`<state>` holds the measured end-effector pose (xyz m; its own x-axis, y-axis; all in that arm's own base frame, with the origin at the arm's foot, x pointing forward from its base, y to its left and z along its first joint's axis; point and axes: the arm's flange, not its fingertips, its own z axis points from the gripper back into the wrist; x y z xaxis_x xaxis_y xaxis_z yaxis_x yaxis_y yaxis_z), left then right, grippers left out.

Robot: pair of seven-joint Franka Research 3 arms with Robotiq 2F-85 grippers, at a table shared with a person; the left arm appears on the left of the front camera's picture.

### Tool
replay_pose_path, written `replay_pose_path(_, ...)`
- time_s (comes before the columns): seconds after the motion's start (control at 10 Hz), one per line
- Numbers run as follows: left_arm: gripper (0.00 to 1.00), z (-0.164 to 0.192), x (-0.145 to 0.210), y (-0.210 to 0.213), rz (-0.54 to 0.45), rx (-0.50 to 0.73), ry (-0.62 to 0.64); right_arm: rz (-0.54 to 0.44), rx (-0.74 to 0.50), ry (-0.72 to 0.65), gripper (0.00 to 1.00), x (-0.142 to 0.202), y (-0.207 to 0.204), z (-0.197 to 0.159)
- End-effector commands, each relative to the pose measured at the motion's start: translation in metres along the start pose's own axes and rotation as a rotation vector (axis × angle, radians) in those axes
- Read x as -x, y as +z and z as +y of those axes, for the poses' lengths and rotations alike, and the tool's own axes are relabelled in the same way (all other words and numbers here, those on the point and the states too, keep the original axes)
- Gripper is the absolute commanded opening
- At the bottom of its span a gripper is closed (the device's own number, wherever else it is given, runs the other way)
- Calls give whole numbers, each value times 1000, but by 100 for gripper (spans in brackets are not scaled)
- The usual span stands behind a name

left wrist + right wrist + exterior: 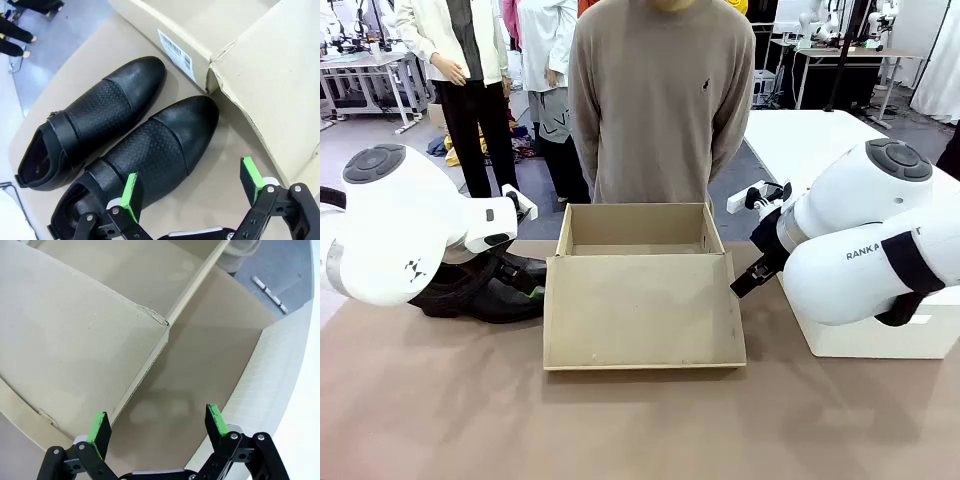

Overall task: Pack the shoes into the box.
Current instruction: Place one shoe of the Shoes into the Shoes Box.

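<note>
My left gripper (190,187) hangs wide open above the black glossy leather dress shoes (155,145), which lie side by side left of the empty tan cardboard shoebox (640,310). My right gripper (157,427), also open, hovers at its right side. Packing seems unstarted; next I should descend and pinch one shoe.

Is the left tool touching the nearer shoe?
Cannot tell. In the left wrist view one pad of the open left tool overlaps the nearer shoe, but depth is unclear.
</note>
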<state>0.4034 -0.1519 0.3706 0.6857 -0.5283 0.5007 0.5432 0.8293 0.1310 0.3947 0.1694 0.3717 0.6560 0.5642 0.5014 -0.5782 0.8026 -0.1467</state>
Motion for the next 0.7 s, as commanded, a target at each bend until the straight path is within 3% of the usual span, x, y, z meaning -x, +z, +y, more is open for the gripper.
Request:
replay_pose_path(0.0, 100, 0, 0, 0, 0, 0, 0, -1, 0, 0, 100, 0, 0, 0)
replay_pose_path(0.6, 100, 0, 0, 0, 0, 0, 0, -1, 0, 0, 100, 0, 0, 0)
